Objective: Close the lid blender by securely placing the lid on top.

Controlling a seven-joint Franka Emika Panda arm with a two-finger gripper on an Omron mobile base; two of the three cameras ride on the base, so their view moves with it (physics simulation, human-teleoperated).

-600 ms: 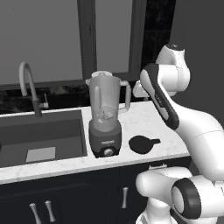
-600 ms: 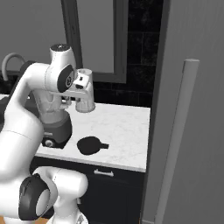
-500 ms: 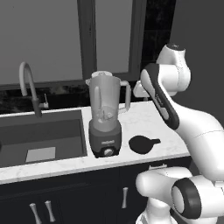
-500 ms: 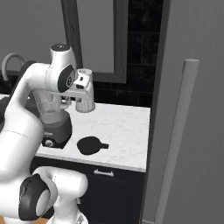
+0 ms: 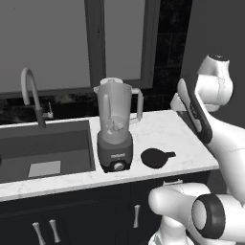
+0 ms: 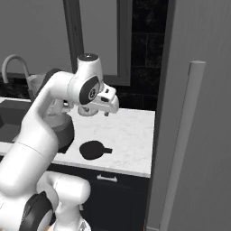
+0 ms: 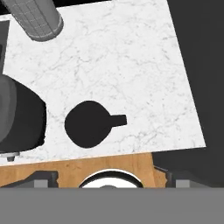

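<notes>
Lid [image 7: 89,124] seen flat on the marble counter [image 7: 131,61], tab pointed to 3 o'clock in the hand view, blender [image 5: 115,125] stood just beside it at 9 o'clock, jar mouth uncovered, gripper [image 6: 108,111] held high above the counter, finger spread cannot be told.

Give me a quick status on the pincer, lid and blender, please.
Pincer high above the counter, holding nothing; jaw state unclear. Lid flat on counter, right of blender, tab pointing away from it. Jar mouth uncovered. Nothing between lid and blender.
</notes>
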